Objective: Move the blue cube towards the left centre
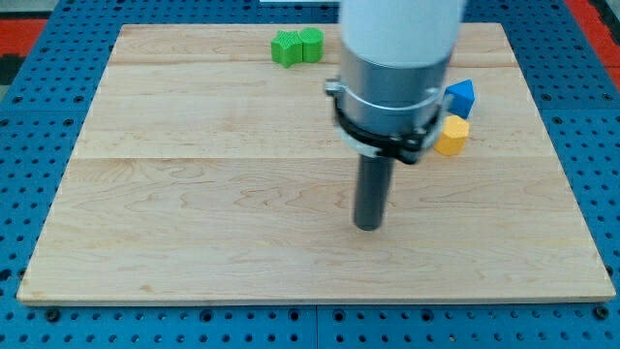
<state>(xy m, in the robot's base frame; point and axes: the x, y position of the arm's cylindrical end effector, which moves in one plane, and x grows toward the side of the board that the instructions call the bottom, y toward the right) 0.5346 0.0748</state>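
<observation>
Camera view shows my tip (pixel 368 226) near the middle, touching no block and holding nothing. Blue wedge (pixel 461 94) sits upper right, half hidden by the arm, beside a yellow block (pixel 452 135).

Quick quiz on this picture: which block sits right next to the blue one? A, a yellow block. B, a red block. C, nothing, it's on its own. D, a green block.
A: the yellow block lies just below the blue block at the view's right, while the two green blocks sit apart near the view's top; my tip is lower in view than them all.
</observation>
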